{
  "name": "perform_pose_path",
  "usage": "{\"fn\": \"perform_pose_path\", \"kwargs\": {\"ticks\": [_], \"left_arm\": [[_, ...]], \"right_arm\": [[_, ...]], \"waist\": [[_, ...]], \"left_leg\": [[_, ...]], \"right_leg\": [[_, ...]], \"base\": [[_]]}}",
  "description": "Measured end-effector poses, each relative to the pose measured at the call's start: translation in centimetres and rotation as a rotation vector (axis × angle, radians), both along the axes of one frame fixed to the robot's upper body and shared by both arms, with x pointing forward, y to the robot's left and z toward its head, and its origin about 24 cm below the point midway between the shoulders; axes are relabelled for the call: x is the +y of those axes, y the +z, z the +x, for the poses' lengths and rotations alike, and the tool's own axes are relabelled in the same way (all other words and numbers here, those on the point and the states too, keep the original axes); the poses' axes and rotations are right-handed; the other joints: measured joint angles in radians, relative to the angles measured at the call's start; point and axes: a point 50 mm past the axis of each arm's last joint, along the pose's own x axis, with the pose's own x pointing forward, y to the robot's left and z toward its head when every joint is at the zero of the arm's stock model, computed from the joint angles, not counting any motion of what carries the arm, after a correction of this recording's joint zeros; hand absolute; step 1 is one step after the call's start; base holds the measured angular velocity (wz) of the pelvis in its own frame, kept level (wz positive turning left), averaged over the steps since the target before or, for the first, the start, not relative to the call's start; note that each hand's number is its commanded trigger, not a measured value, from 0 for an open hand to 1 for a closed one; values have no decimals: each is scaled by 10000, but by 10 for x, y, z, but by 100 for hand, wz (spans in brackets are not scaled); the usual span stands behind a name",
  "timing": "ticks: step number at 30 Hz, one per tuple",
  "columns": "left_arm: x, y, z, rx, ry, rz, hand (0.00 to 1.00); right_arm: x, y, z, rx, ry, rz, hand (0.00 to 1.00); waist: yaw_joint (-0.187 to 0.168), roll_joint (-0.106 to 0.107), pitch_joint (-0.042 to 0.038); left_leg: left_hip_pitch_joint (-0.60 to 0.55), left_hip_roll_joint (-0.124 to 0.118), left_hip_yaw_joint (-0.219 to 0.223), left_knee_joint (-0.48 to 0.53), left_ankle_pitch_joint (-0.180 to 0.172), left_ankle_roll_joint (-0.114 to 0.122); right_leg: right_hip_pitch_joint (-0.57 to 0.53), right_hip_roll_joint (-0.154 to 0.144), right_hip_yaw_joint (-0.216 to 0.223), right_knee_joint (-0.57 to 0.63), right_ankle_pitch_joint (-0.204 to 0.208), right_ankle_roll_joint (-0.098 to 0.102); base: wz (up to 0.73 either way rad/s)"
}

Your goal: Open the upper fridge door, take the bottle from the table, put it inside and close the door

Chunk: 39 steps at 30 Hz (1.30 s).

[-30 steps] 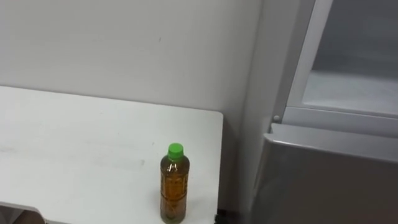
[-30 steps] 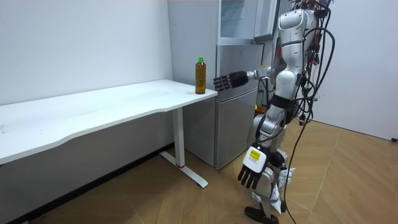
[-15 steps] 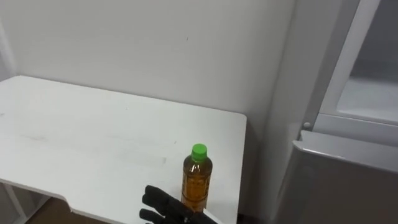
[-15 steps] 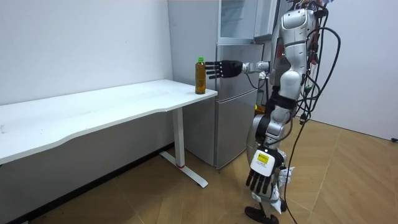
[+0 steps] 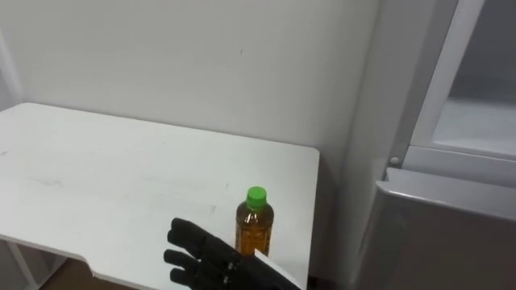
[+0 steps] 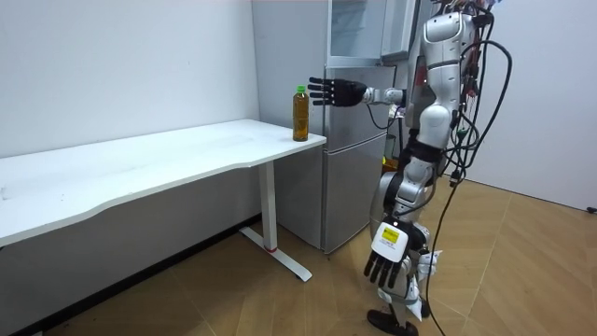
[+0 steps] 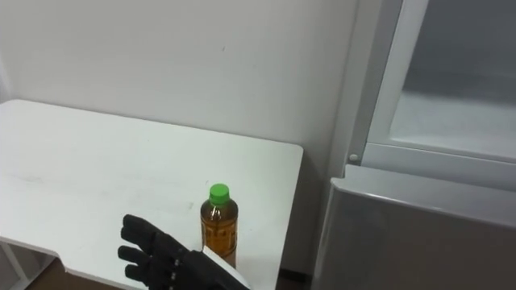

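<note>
A clear bottle (image 5: 254, 229) of amber drink with a green cap stands upright near the right end of the white table (image 5: 105, 177), close to its front edge. My right hand (image 5: 201, 258) is open with fingers spread, raised in front of the bottle and slightly to its left. It covers the bottle's lower part. In the room view the right hand (image 6: 338, 92) hovers at cap height just beside the bottle (image 6: 300, 114), apparently a little apart from it. My left hand (image 6: 387, 257) hangs open by my leg.
The grey fridge (image 5: 435, 234) stands right of the table against the wall. Its upper compartment (image 5: 484, 121) is open, pale inside. A narrow gap separates table and fridge. I stand in front of the fridge, on a wooden floor (image 6: 522, 271).
My right hand has risen from about the bottle's middle to cap height by the bottle and come further up and left in the eye view. My left hand stays hanging.
</note>
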Motion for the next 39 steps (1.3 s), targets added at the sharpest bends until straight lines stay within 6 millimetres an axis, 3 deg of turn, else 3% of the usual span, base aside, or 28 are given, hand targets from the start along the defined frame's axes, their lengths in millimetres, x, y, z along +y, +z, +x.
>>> {"fn": "perform_pose_path", "kwargs": {"ticks": [6,12,17,26,39], "left_arm": [[0,0,0,-1,-59,14,0],[1,0,2,-155,-170,2,0],[1,0,2,-196,-164,-5,0],[2,1,3,-263,-668,138,0],[-8,-1,0,-176,-663,-150,0]], "right_arm": [[-2,1,1,-65,-74,24,0],[-9,17,4,-693,-451,275,0],[-17,32,6,-1081,-1254,688,0],[-40,40,16,-1366,-2992,539,0],[-48,61,20,-2073,-4434,951,0]], "waist": [[-6,-12,-3],[-27,-23,-5],[-24,-25,-5],[-105,-89,-48],[-128,-29,-20]], "left_leg": [[81,1,-1,1,0,0],[97,1,1,3,0,0],[107,3,5,4,0,0],[-18,10,-4,28,0,-3],[-11,9,-23,23,0,-3]], "right_leg": [[66,-1,-1,1,0,0],[88,-1,7,5,0,0],[86,-1,-7,5,0,0],[8,3,-5,2,0,0],[39,-1,-6,2,0,0]], "base": [[0],[0],[0],[0],[0]]}}
